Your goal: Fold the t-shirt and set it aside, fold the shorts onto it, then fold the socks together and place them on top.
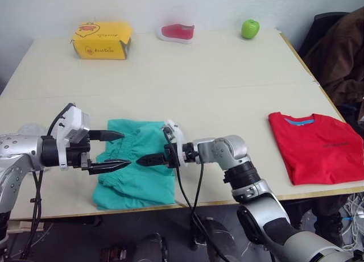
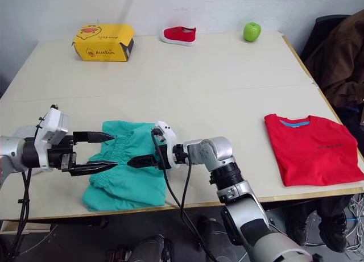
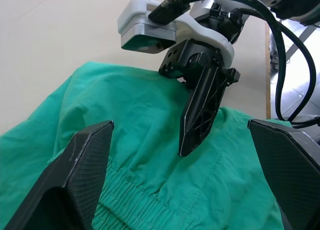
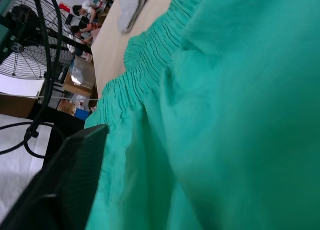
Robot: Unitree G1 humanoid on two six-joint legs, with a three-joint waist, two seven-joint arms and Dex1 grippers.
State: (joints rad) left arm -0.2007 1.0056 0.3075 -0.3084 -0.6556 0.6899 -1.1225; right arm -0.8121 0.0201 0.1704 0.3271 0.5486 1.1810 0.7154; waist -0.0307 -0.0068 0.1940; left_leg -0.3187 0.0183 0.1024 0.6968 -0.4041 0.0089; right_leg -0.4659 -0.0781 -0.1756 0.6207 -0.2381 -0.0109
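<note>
Near the table's [image 1: 187, 74] front edge, the shorts [image 1: 136, 177] are lying flat w/ both grippers over them: left gripper [image 1: 111, 151] is hovering w/ fingers spread wide, right gripper [image 1: 149, 159] is pointing at it, fingers still mostly open and closing. Folded t-shirt [image 1: 315, 145] is sitting well apart at the right edge; one sock [image 4: 131, 5] is lying just beyond the waistband.

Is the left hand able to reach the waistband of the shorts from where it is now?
Probably yes. The left hand is open, its fingers some way above the shorts at the gathered waistband. Only the right hand is close, over the same cloth.
</note>
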